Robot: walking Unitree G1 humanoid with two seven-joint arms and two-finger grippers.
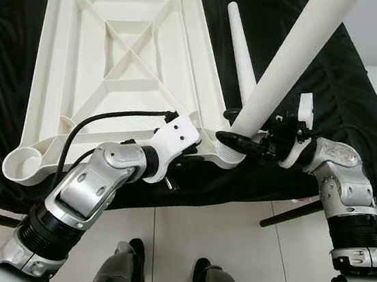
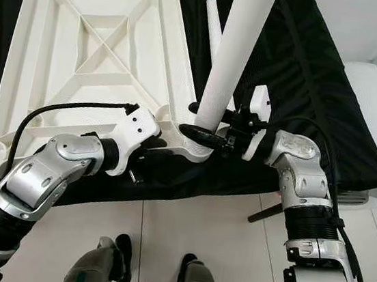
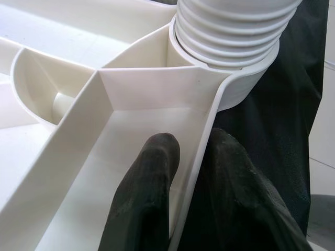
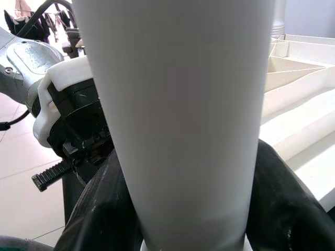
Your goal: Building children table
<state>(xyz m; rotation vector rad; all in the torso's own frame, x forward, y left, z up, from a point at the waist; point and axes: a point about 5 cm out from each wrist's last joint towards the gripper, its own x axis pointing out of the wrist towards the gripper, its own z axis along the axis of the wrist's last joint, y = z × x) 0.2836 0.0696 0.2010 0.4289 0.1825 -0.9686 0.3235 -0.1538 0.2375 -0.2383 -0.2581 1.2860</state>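
A black cloth [image 1: 358, 100] covers the work surface, its near edge dropping to a tiled floor [image 1: 230, 249] with open room by the robot's feet. On it lies the white tabletop [image 1: 115, 63], upside down (ribs up), its near-right corner at the cloth's near edge. A white table leg [image 1: 287, 64] stands tilted in that corner's socket, threaded end seated. A spare leg [image 1: 240, 47] lies just right of the tabletop. The right gripper [image 1: 240, 142] is clamped around the standing leg's base. The left gripper [image 3: 188, 204] pinches the tabletop's near rim wall beside the socket.
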